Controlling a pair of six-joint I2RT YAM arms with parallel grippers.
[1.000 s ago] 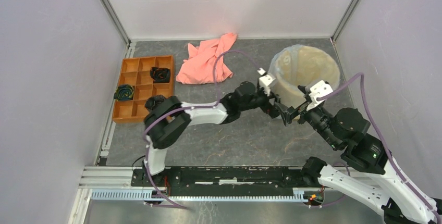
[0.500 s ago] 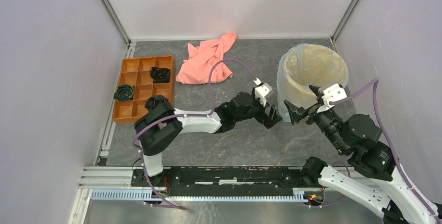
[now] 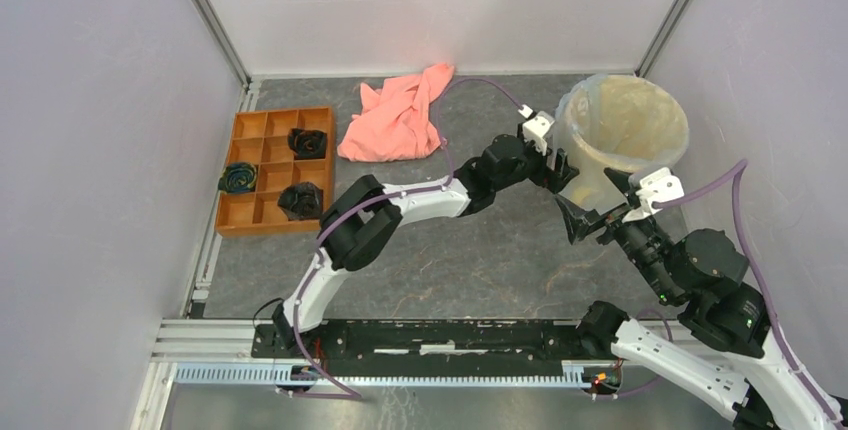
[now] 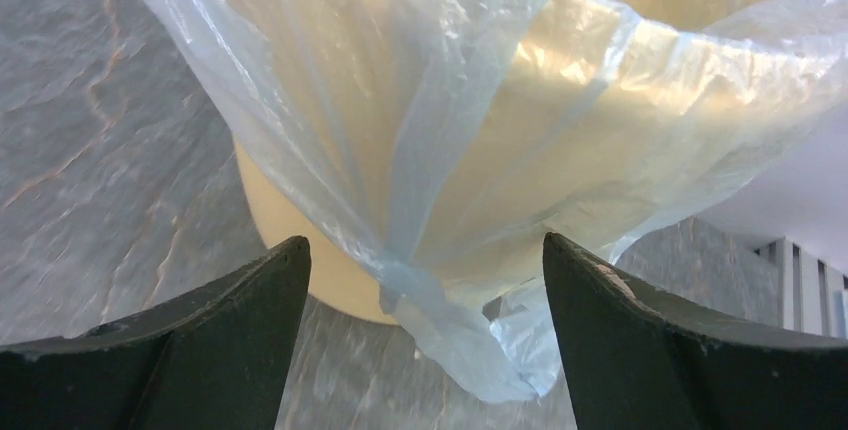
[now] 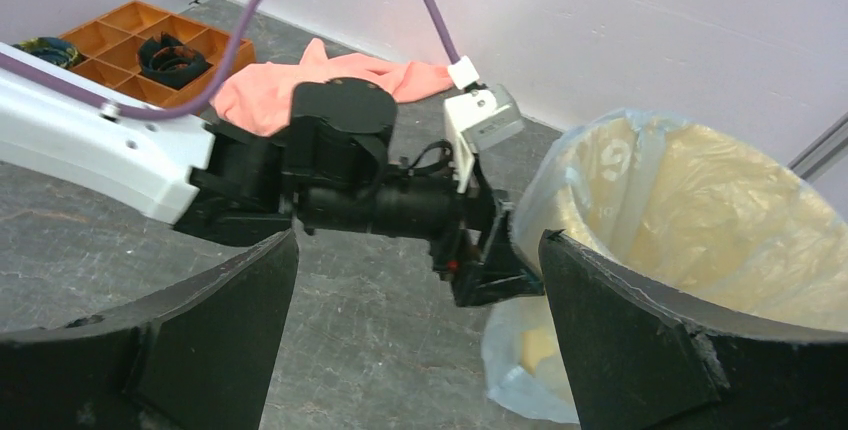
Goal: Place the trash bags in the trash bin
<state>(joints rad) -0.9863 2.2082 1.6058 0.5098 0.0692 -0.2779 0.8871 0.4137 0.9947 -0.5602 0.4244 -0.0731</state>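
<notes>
The cream trash bin [image 3: 628, 136] stands at the back right with the translucent bluish trash bag [image 3: 578, 155] lining it and folded down over its rim and near side. In the left wrist view the bag [image 4: 470, 180] drapes down the bin wall [image 4: 275, 235], a loose tail hanging low. My left gripper [image 3: 558, 172] is open right at the bin's left side, jaws either side of the hanging film without touching it. My right gripper [image 3: 592, 206] is open and empty in front of the bin; its view shows the bin [image 5: 700, 220] and bag [image 5: 520, 360].
A salmon-pink cloth [image 3: 397, 115] lies at the back centre. An orange compartmented tray [image 3: 274, 168] with dark bundles sits at the left. White walls enclose the table; the bin is close to the right wall.
The bin with its bag has shifted right and back. My left gripper moved up to the bin's left side; my right gripper drew back toward the right.
</notes>
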